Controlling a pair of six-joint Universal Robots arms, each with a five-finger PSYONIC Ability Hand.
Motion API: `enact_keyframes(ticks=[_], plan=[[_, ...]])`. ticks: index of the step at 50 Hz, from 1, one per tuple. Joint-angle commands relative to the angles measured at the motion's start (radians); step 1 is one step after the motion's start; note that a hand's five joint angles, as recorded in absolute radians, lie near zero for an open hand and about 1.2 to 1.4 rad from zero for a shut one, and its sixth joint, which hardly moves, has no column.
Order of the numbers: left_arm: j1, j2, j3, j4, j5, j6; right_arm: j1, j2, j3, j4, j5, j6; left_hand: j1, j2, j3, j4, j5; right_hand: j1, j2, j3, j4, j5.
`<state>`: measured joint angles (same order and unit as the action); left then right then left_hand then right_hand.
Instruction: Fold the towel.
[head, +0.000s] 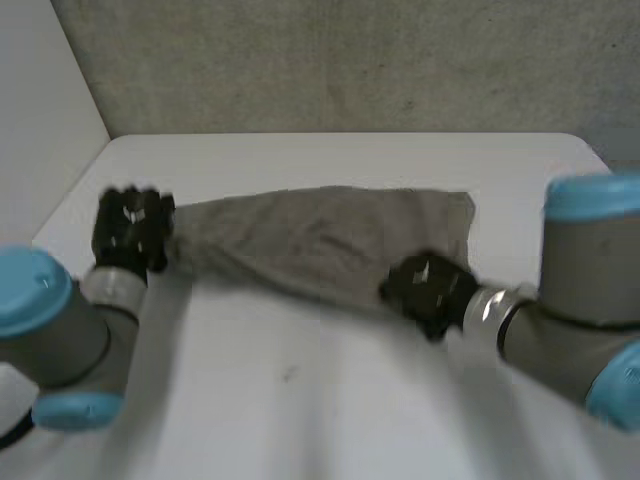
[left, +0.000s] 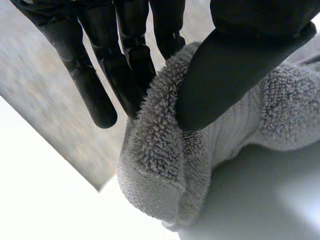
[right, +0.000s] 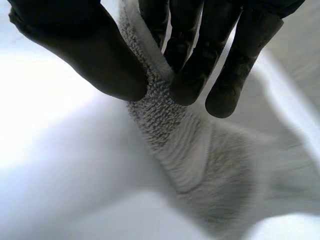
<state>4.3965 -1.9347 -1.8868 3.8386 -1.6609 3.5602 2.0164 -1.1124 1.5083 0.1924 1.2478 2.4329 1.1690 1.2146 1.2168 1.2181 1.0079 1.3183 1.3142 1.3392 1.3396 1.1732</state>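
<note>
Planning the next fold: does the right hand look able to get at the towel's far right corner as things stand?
Likely only after letting go: the right hand pinches the towel's near edge. The far corner lies uncovered on the table close beyond it.

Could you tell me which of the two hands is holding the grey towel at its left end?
The left hand, pinching the left end of the towel; the right hand pinches its near edge, toward the right.
</note>
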Motion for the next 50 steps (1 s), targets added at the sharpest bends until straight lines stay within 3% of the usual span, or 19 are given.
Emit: enact_keyframes(ticks=[1,2,3,4,7,11,16,22,24,27,29,37,50], plan=[[0.008,-0.024,-0.158,0.038,0.012,0.145,0.016,0.06,0.067,-0.022,0.01,-0.005,-0.512,-0.557,-0.559,-0.561,-0.525,0.078,0.082,0.057,0.057,0.049],[0.005,-0.009,-0.187,0.038,0.024,0.198,0.016,0.054,0.067,-0.03,0.01,0.008,-0.794,-0.84,-0.842,-0.843,-0.808,0.078,0.082,0.057,0.057,0.049],[0.005,-0.009,-0.187,0.038,0.024,0.198,0.016,0.054,0.067,-0.03,0.01,0.008,-0.797,-0.843,-0.845,-0.846,-0.81,0.078,0.082,0.057,0.057,0.049],[0.003,0.018,-0.207,0.038,0.044,0.259,0.016,0.046,0.066,-0.036,0.012,0.026,-0.957,-1.002,-1.005,-1.006,-0.97,0.078,0.082,0.057,0.057,0.049],[0.009,0.103,-0.229,0.029,0.087,0.368,0.016,0.023,0.064,-0.037,0.012,0.052,-0.988,-1.033,-1.036,-1.037,-1.001,0.078,0.082,0.057,0.057,0.049],[0.003,0.164,-0.238,0.009,0.113,0.404,0.016,0.002,0.069,-0.039,0.013,0.057,-0.991,-1.036,-1.039,-1.04,-1.004,0.078,0.082,0.057,0.057,0.049],[0.008,0.307,-0.187,-0.131,0.124,0.324,0.013,-0.039,0.107,-0.037,0.013,0.06,-0.991,-1.036,-1.039,-1.04,-1.004,0.078,0.082,0.057,0.057,0.049],[0.023,0.313,-0.066,-0.287,0.148,0.174,0.013,-0.083,0.138,-0.036,0.012,0.058,-0.991,-1.036,-1.039,-1.04,-1.004,0.078,0.082,0.057,0.057,0.049],[0.076,0.293,0.023,-0.407,0.148,0.07,0.008,-0.107,0.15,-0.039,0.01,0.057,-0.979,-1.025,-1.027,-1.028,-0.992,0.078,0.082,0.057,0.057,0.049],[0.101,0.264,0.063,-0.468,0.15,0.022,0.007,-0.112,0.151,-0.039,0.009,0.057,-0.976,-1.022,-1.024,-1.025,-0.989,0.078,0.082,0.057,0.057,0.049],[0.115,0.179,0.139,-0.589,0.151,-0.046,0.005,-0.115,0.148,-0.039,0.01,0.057,-0.967,-1.013,-1.015,-1.016,-0.981,0.078,0.082,0.057,0.057,0.049],[0.138,0.069,0.25,-0.838,0.151,-0.075,0.002,-0.109,0.148,-0.04,0.009,0.051,-0.909,-0.954,-0.957,-0.958,-0.922,0.078,0.082,0.057,0.057,0.049],[0.152,-0.015,0.256,-0.784,0.142,-0.075,0.001,-0.099,0.147,-0.042,0.009,0.046,-0.627,-0.673,-0.675,-0.676,-0.64,0.078,0.082,0.057,0.057,0.049]])
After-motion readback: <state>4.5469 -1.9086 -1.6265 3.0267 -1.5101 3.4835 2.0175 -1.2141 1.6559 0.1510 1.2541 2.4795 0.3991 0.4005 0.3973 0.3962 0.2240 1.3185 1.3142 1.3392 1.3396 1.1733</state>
